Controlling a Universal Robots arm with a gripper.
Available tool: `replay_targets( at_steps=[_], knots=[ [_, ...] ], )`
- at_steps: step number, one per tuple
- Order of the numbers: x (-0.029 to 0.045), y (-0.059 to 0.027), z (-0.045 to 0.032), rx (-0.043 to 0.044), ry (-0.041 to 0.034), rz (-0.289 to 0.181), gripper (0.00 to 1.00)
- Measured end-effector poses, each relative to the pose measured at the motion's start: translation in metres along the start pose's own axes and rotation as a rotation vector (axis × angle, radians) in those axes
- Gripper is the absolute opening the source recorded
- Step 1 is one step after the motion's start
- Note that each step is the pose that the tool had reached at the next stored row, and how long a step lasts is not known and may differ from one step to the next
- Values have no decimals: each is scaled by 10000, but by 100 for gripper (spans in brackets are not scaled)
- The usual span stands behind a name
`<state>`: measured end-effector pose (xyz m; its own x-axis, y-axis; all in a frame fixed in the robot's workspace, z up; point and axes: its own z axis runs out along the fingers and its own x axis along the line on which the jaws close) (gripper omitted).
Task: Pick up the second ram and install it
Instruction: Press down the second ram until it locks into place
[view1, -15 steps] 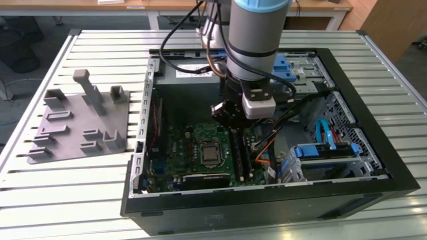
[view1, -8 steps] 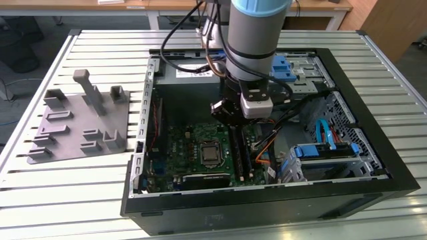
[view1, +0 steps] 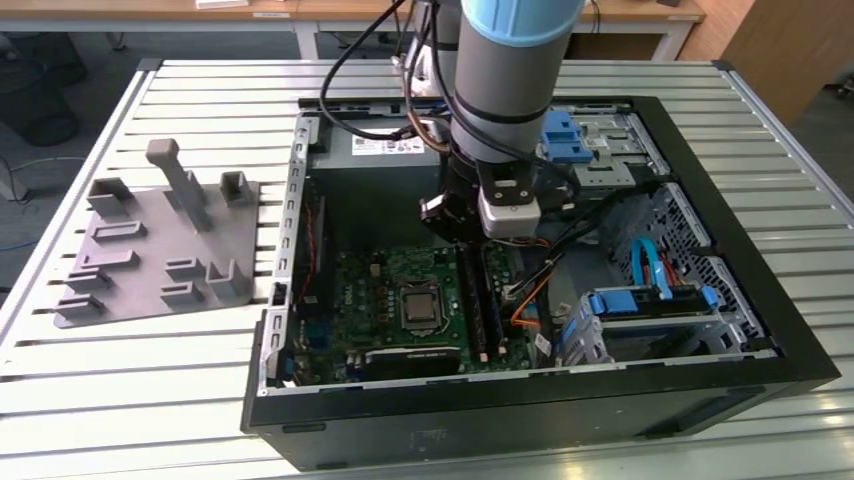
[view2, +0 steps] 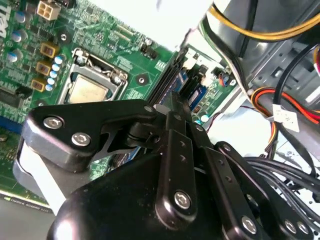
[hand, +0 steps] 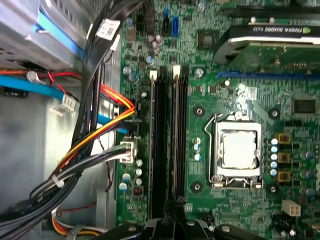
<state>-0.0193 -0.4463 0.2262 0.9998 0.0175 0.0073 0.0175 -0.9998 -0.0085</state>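
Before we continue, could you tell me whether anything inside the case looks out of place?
Only the processor stands out: it sits bare on the motherboard, with no cooler over it.

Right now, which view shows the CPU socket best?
The first wrist view: the CPU socket is square-on, unobstructed. The second wrist view shows it tilted, above the gripper's linkage. The exterior view shows it small, below the arm.

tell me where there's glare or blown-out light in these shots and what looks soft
In the second wrist view, a blown-out white patch sits above the motherboard, and the gripper body up close looks soft. In the first wrist view, the processor socket glares pale while the memory slots stay dark. The exterior view is evenly lit, though the computer case interior is shadowed.
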Motion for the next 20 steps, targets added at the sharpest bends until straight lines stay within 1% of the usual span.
replay_targets(
  at_steps=[5,14,18,20],
  knots=[
    [0,-5,42,-1,-2,0,10],
    [6,-5,87,-7,-10,0,10],
    [9,-5,89,-2,-8,1,10],
    [10,-8,65,17,1,1,10]
  ],
)
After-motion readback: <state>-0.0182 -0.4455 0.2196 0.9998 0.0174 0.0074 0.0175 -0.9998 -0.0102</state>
